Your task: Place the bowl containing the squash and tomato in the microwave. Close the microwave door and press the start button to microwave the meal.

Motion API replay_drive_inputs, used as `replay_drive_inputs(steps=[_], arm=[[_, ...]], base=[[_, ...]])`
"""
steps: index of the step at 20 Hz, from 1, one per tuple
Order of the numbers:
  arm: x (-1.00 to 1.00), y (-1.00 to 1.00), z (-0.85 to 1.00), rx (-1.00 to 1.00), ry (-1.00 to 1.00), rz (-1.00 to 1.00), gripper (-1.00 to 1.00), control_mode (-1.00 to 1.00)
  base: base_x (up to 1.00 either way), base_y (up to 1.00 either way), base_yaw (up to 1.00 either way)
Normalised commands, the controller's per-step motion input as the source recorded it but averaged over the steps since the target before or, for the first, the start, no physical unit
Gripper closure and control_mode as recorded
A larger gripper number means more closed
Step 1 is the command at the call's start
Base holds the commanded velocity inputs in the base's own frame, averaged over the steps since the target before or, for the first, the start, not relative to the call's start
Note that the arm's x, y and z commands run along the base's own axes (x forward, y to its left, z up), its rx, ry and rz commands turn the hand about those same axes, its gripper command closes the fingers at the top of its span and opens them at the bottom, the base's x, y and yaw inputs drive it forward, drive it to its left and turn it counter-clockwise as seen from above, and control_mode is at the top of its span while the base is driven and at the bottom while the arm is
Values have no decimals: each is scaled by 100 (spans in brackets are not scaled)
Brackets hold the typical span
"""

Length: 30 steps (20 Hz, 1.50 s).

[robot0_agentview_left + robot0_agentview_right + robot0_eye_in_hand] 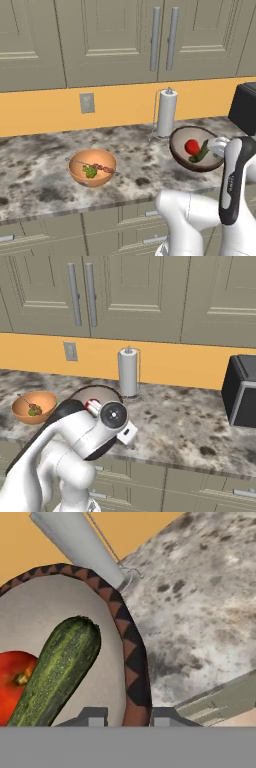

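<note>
Brown-rimmed and stiff, the bowl [131, 662] rides tilted above the marble counter [45, 165], near the paper towel roll [166, 112], its rim pinched between my gripper's [126, 718] two fingertips. I judge it light but top-loose: the squash [57, 669] and glossy tomato [15, 679] could roll, so the rim hold must stay level.

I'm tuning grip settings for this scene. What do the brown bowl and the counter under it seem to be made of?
The shallow dark brown bowl looks like glazed ceramic or stoneware: a matte pale beige inside and a rim painted with a zigzag band; the render leaves this open. The speckled grey-and-white counter looks like polished granite or similar stone, going by its mottled dark and light flecks.
</note>
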Motion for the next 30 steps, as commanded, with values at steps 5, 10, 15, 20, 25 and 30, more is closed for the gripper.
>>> replay_drive_inputs(steps=[5, 10, 15, 20, 25, 30], arm=[[-25, 34, 59, -1, -4, 16, 100, -100], [-23, 16, 47, -1, -9, 18, 100, -100], [-4, 32, 27, -5, -1, 7, 100, -100], [0, 1, 2, 0, 0, 0, 100, -100], [0, 0, 0, 0, 0, 0, 100, 100], [0, 0, 0, 0, 0, 0, 100, 100]], base=[[0, 0, 0], [0, 0, 0], [0, 0, 0], [0, 0, 0], [-28, 0, 6], [-76, 0, 14]])
